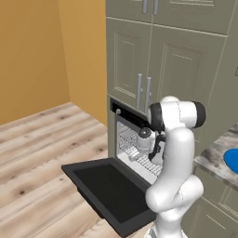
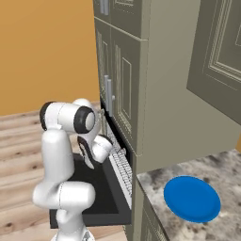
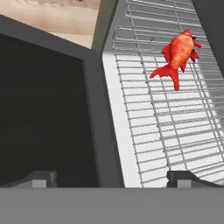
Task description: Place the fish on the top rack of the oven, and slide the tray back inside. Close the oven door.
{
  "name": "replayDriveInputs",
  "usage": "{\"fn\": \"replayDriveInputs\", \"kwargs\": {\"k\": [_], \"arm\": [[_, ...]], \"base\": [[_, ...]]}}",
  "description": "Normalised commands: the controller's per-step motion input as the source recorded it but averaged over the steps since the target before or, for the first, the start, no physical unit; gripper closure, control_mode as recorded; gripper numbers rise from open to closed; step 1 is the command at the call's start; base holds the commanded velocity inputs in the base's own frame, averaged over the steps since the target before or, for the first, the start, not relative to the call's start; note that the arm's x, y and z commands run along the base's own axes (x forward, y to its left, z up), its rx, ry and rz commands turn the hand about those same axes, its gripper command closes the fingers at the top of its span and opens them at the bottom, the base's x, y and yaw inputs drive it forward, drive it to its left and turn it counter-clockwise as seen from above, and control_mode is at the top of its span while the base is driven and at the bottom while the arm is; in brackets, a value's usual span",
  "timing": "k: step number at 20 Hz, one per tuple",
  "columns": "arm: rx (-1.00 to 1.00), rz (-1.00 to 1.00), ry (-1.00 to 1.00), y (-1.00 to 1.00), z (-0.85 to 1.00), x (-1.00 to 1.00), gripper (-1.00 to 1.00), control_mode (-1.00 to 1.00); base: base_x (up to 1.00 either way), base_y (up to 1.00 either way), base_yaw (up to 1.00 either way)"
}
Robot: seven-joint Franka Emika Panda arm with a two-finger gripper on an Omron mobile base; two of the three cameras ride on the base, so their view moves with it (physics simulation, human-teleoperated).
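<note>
The orange-red fish [image 3: 178, 56] lies on the silvery wire top rack [image 3: 175, 127], tail toward me, free of my fingers. My gripper [image 3: 116, 178] is open and hovers over the rack's front edge, a short way back from the fish, with nothing between its tips. From the left base, the gripper [image 1: 135, 155] reaches into the mouth of the oven [image 1: 131, 117], just above the rack [image 1: 126, 139]. The black oven door [image 1: 109, 190] hangs fully open and flat below it. In the right base view the rack [image 2: 122, 173] shows edge-on above the door [image 2: 96, 190].
Olive-grey cabinet doors with bar handles [image 1: 143, 90] stand above the oven. A round blue plate [image 2: 192, 198] sits on the speckled counter [image 2: 160, 188] to the right. Wooden floor [image 1: 37, 153] lies open to the left of the door.
</note>
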Motion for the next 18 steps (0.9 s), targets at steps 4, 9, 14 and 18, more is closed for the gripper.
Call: {"fn": "replayDriveInputs", "kwargs": {"k": [4,9,14,18], "arm": [[-0.02,0.02,-0.20,1.00,-0.37,-1.00,-1.00,-1.00],[0.00,0.00,-0.32,0.94,0.35,-1.00,-1.00,-1.00],[0.03,-0.02,-0.55,0.51,0.91,-1.00,-1.00,-1.00],[0.04,-0.03,-0.51,0.56,0.67,-1.00,-1.00,-1.00]], "base": [[0.00,0.00,0.00],[0.00,0.00,0.00],[0.00,0.00,0.00],[0.00,0.00,0.00]]}}
